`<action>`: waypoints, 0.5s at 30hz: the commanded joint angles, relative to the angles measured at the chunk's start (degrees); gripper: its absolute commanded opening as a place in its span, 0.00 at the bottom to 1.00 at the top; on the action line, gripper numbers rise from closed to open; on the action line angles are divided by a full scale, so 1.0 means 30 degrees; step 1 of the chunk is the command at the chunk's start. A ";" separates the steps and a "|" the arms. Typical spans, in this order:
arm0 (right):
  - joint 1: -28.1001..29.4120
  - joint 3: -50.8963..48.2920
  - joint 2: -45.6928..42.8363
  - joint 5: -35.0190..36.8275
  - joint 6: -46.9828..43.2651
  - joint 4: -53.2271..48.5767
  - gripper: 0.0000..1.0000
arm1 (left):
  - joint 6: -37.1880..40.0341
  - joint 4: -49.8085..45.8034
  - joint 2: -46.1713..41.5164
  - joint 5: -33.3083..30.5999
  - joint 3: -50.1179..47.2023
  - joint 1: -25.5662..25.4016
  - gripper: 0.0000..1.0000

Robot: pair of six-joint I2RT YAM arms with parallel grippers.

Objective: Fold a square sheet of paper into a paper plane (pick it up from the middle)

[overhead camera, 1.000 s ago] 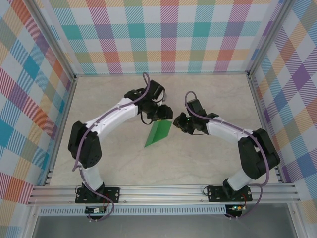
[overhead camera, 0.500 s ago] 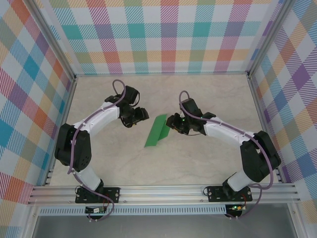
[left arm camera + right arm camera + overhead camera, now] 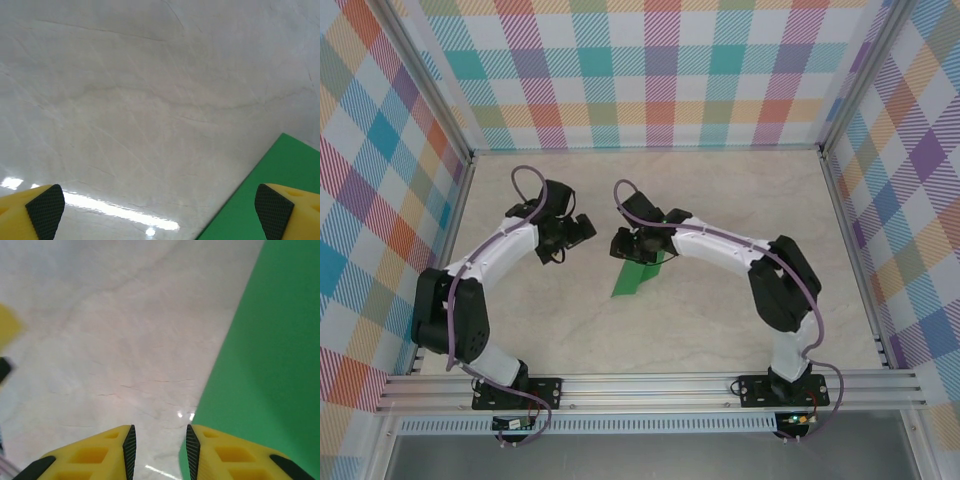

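Green paper (image 3: 632,281), folded into a narrow angular strip, stands upright near the middle of a pale marbled surface (image 3: 720,330). Just to its left hangs the left tool (image 3: 582,228), fingers spread wide, released and holding nothing. The right tool (image 3: 623,245) sits over the strip's far end, its fingers (image 3: 192,452) narrowly parted with bare surface between them. One finger may be touching the paper's edge, but that is hard to judge.
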 commanded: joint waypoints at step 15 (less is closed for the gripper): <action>0.0309 0.0688 0.3214 -0.3306 -0.3551 -0.2200 0.32 | -0.0533 0.0608 -0.3463 0.0825 -0.3107 0.0621 1.00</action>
